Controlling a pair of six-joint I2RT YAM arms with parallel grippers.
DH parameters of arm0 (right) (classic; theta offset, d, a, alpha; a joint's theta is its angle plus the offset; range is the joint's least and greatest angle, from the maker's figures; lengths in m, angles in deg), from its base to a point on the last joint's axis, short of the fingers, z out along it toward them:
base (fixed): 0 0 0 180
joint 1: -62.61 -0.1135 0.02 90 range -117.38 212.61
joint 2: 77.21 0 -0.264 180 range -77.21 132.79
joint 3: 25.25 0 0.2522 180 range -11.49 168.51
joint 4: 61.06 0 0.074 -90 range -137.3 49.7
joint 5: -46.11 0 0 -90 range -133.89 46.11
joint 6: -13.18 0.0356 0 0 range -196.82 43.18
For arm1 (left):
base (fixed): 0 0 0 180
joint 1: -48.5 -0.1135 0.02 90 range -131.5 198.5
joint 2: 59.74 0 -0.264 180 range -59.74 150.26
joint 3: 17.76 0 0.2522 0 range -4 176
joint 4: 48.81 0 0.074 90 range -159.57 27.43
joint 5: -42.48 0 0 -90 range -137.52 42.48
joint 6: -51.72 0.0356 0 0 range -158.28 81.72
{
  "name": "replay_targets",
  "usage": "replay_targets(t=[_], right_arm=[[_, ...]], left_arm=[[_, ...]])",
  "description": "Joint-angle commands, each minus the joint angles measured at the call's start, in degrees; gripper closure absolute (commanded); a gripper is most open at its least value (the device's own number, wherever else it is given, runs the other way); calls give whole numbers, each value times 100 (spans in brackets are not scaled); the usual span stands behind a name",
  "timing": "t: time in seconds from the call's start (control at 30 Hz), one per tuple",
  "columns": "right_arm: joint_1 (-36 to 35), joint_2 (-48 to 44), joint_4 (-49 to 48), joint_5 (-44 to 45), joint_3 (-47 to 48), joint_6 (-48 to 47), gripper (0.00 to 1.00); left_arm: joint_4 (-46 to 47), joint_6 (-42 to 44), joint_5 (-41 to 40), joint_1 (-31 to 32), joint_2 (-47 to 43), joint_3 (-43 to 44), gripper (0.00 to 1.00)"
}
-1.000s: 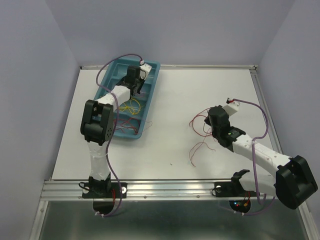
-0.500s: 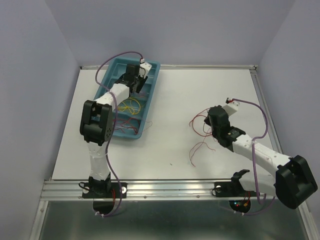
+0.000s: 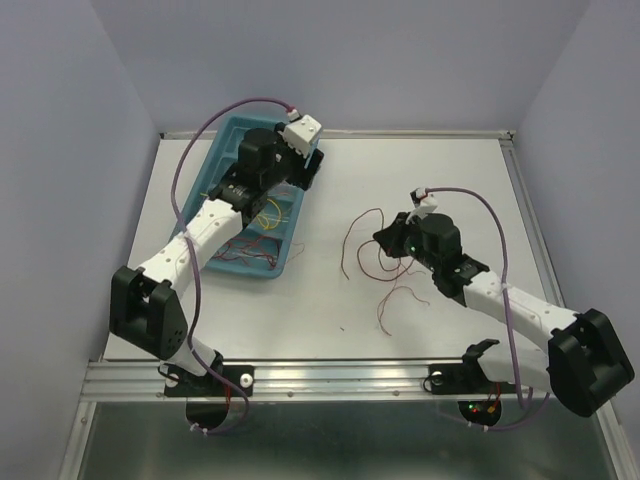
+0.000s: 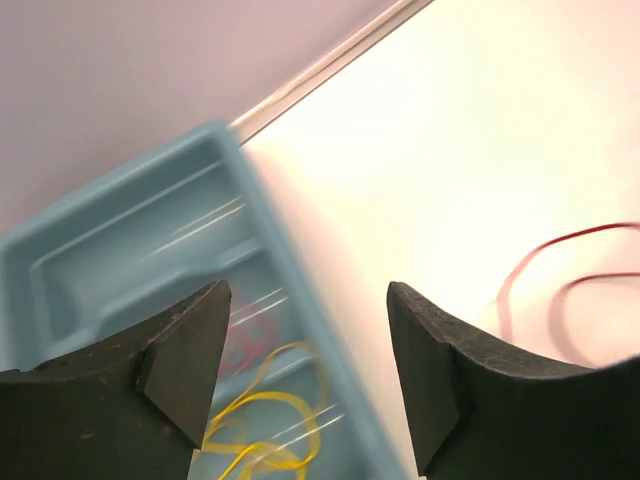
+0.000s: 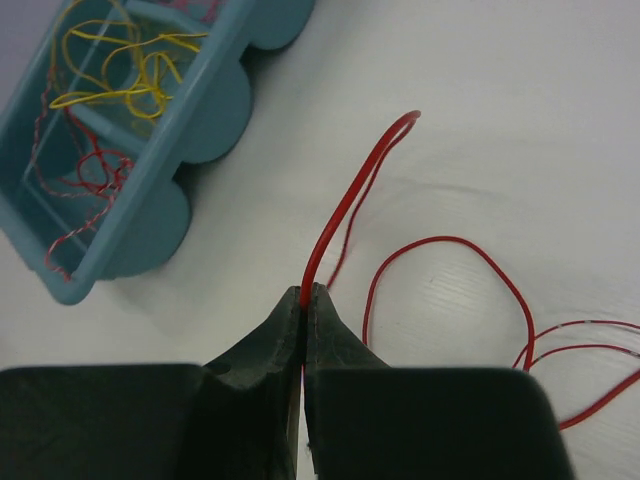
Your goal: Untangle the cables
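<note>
The cables are thin red and yellow wires. Yellow cables (image 3: pixel 268 212) (image 5: pixel 120 55) (image 4: pixel 270 410) and curly red ones (image 3: pixel 240 248) (image 5: pixel 90 170) lie in a teal tray (image 3: pixel 285 262) (image 5: pixel 215 95) (image 4: pixel 120 200). My left gripper (image 3: pixel 308 168) (image 4: pixel 305 300) hangs open over the tray's right rim near its far end, holding nothing. My right gripper (image 3: pixel 385 238) (image 5: pixel 305 290) is shut on a red cable (image 5: pixel 350 190) that arcs up and left from its tips (image 3: pixel 350 232). More red cables (image 3: pixel 395 295) (image 5: pixel 470 260) trail on the table beside it.
The tray stands at the table's far left, divided into compartments. A metal rail (image 3: pixel 400 133) runs along the table's far edge, with lilac walls around. Thick purple cords (image 3: pixel 500 225) loop along both arms.
My left gripper has opened and lifted out of the tray, swinging toward its right rim. The right gripper has moved left toward the tray, drawing the red cable with it.
</note>
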Motion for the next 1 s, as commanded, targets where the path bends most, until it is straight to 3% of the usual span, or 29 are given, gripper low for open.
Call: replay_targets(t=[0.0, 0.13, 0.4, 0.5, 0.83, 0.97], right_arm=[[-55, -225, -767, -1426, -43, -447, 97], [-98, -321, -907, -1786, -77, -501, 97], [-151, -365, -1285, -2938, -95, -509, 99], [-186, -295, -1312, -3298, -34, -501, 99], [-459, -32, -1373, -3800, 124, -606, 99], [-529, -66, -1435, -3827, 107, -641, 99]], left_arm=[[963, -729, 1328, 330, -159, -518, 24], [1603, -747, 1627, 419, -220, -1000, 23], [2828, -222, 2707, 489, -1002, -2820, 22], [2819, -124, 3051, 507, -1187, -2883, 22], [2872, -18, 2972, 542, -1249, -2971, 22], [2802, 78, 3472, 620, -1109, -2953, 27]])
